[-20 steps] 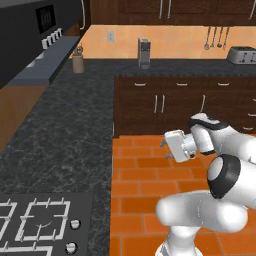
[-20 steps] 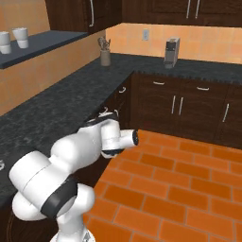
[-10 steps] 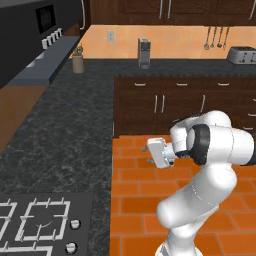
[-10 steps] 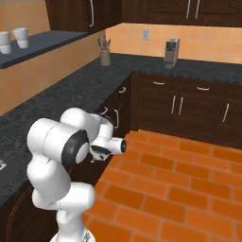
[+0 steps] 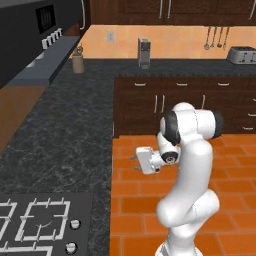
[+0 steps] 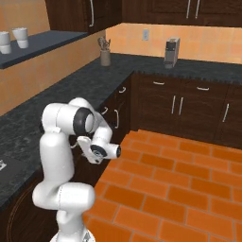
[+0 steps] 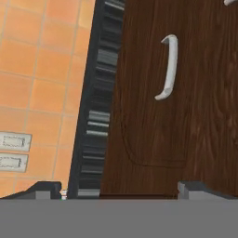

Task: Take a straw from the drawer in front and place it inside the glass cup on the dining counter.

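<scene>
1. Gripper state. My gripper [image 7: 118, 188] stands at full spread and carries nothing. In the hand view its two dark fingertips [image 7: 44, 189] rise at 7 and 5 o'clock with bare wood between them. The wide setting is deliberate: a handle must pass between the fingers before I close.

2. Hand position. In the left base view my hand [image 5: 146, 160] hangs low over the orange tile floor [image 5: 135, 200], pointed toward 9 o'clock at the cabinet run under the black granite worktop [image 5: 65, 140]. I judge the arm is folded down like this because the drawer front sits below the worktop edge.

3. Target. The hand view shows a dark brown drawer [image 7: 153, 116] front with its small silver handle [image 7: 168, 67] at about 1 o'clock from frame centre, well apart from my fingertips. The camera is rolled, so the worktop edge runs from 12 to 6 o'clock. The panel is closed.

4. Task items. The straw, by my judgement, lies inside this closed drawer, hidden. The glass cup and dining counter are elsewhere.

5. Next requirement. I judge that I must align the fingers across the handle, advance, close, then pull.
</scene>
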Tool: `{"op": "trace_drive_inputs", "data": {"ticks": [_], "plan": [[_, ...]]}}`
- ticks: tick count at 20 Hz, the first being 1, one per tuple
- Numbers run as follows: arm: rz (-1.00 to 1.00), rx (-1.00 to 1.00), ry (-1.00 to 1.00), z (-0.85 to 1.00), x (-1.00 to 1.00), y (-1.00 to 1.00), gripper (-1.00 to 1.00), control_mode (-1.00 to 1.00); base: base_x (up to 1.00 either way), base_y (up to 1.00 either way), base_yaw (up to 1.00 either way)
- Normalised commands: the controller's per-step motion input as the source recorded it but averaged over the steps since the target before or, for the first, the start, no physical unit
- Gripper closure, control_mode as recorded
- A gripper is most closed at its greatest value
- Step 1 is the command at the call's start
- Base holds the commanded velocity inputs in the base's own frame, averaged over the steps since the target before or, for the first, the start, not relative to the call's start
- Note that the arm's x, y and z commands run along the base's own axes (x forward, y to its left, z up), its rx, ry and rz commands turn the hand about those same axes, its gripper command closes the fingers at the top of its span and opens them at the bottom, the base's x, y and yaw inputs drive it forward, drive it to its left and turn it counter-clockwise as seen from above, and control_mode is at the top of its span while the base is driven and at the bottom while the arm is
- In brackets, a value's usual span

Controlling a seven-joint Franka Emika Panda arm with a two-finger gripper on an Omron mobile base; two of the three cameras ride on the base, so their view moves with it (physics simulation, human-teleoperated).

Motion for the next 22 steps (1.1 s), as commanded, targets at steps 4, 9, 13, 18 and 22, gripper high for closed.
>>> {"op": "trace_drive_inputs", "data": {"ticks": [4, 9, 13, 18, 22], "plan": [[0.02, 0.11, 0.00, -0.12, 0.43, 0.46, -1.00, -1.00, 0.00, 0.00, 0.00], [0.00, 0.09, 0.00, -0.21, 0.55, 0.27, -1.00, -1.00, 0.00, 0.00, 0.00], [0.00, 0.05, 0.00, -0.35, 0.44, 0.29, -1.00, -1.00, 0.00, 0.00, 0.00], [0.03, 0.02, 0.00, -0.39, 0.33, 0.40, -1.00, -1.00, 0.00, 0.00, 0.00], [0.02, 0.03, 0.00, -0.23, 0.34, 0.38, -1.00, -1.00, 0.00, 0.00, 0.00]]}}
